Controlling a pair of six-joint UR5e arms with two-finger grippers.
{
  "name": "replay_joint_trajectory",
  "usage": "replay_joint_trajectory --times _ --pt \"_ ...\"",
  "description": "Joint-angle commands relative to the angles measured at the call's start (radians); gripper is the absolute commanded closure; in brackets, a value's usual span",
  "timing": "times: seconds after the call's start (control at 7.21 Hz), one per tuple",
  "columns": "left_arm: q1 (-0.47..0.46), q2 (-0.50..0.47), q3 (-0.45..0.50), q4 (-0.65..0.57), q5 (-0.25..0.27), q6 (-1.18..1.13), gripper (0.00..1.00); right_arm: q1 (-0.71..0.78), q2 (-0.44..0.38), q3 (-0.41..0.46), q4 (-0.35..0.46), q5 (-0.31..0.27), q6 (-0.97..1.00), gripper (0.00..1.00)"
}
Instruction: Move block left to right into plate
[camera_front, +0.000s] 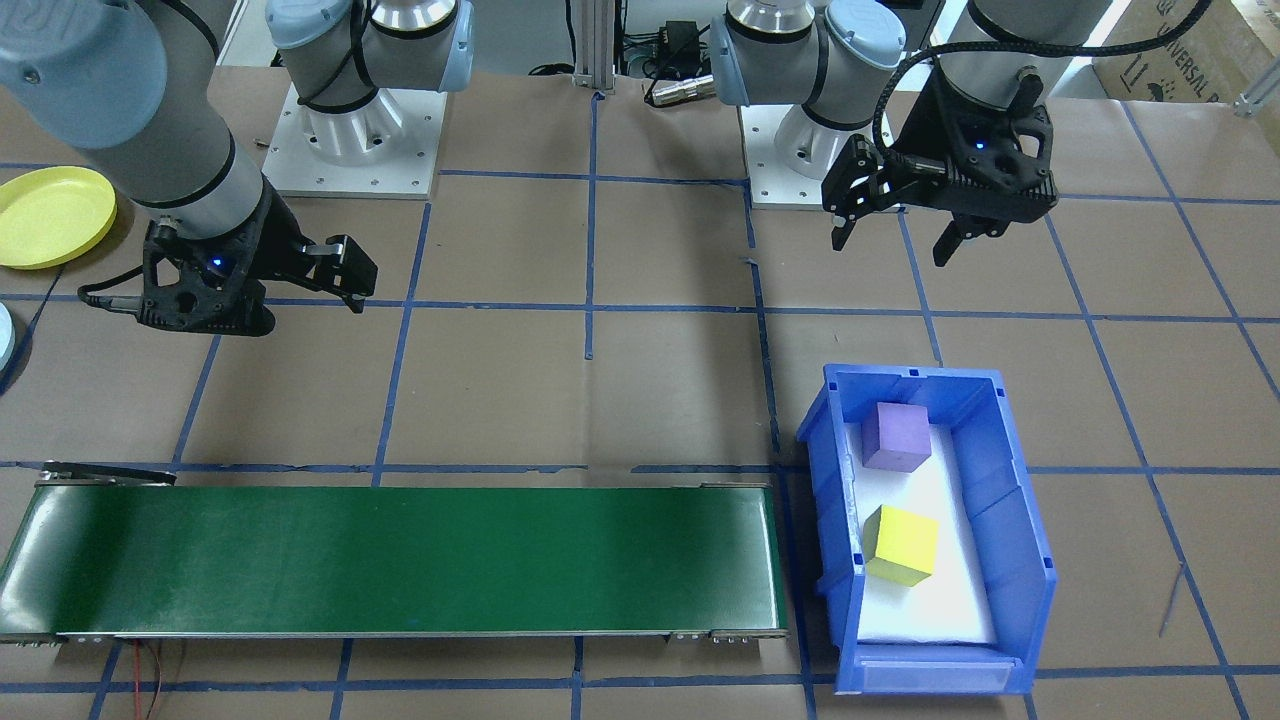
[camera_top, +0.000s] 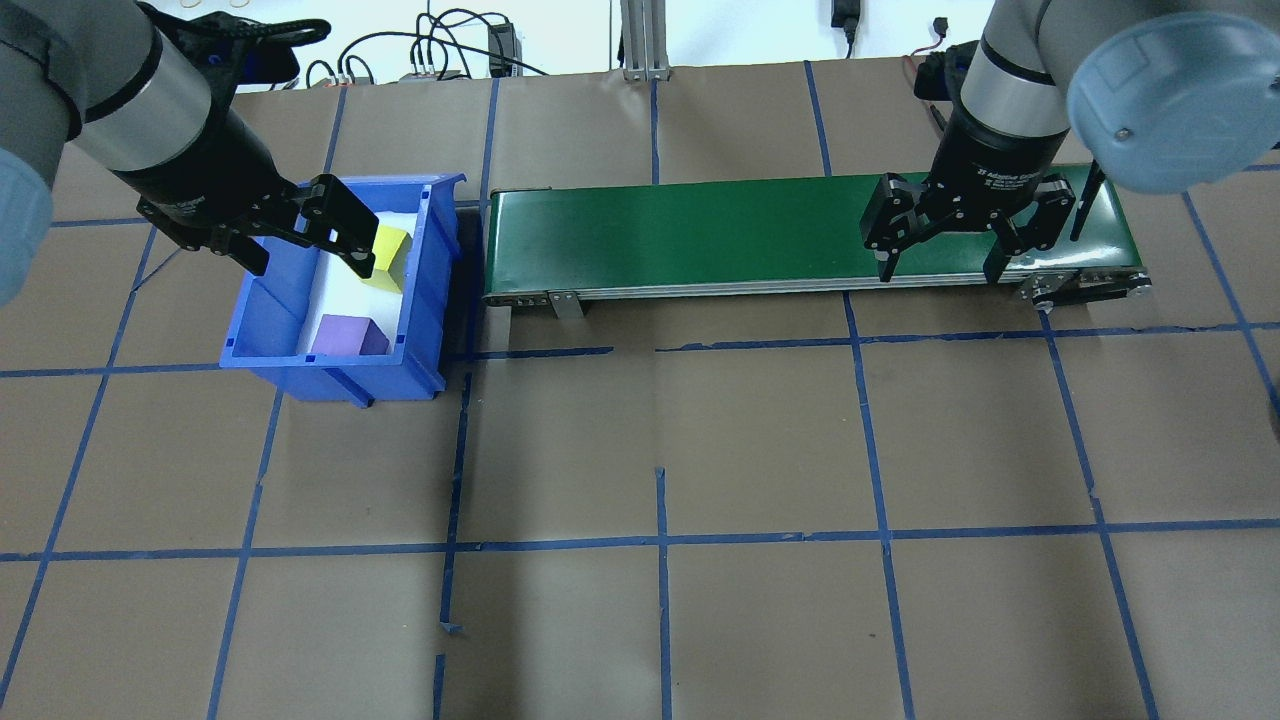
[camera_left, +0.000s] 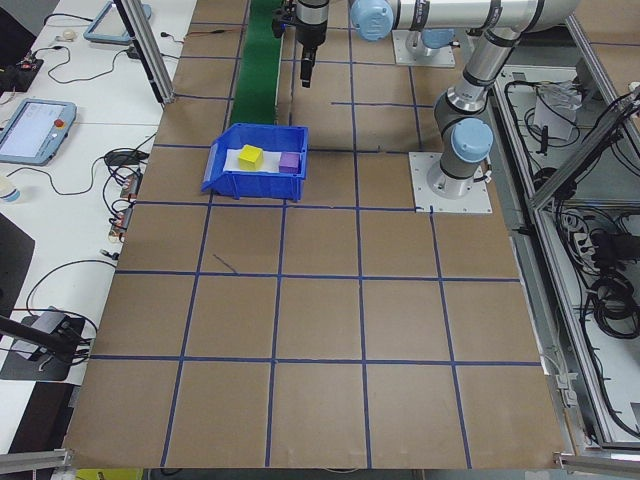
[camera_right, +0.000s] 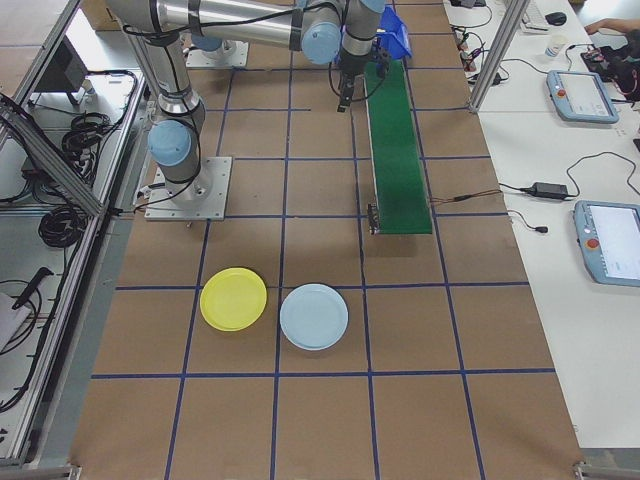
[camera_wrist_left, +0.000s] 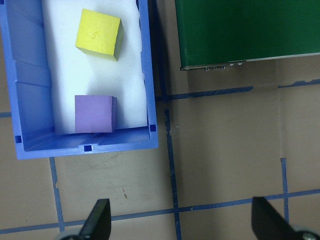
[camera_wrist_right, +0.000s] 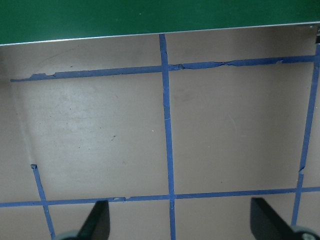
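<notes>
Left hand spread, empty, above table, right hand likewise.

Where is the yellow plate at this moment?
In the exterior right view the yellow plate lies on the table near the camera, beside the light blue plate with a clear gap between them, beyond the conveyor belt's end.

Blue bin: open-topped; tall walls enclose yellow block and purple block, which sit apart, with white floor bare between them. Green conveyor lies just beside the bin's one long wall; brown table lies bare beyond the opposite wall.
</notes>
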Motion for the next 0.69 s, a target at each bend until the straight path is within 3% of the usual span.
replay_joint_trajectory --times 0.0,0.28,0.55 --pt "0.063 -0.011 -0.014 0.015 -0.012 0.074 0.00 0.000 0.001 0.001 0.000 0.000 -0.001 0.00" --pt "0.085 -0.124 -0.028 0.036 -0.006 0.098 0.00 0.003 -0.001 -0.006 0.001 0.000 0.000 0.00" --pt "0.119 -0.226 -0.029 0.153 0.002 0.210 0.00 -0.008 0.002 -0.020 -0.008 -0.009 -0.006 0.00"
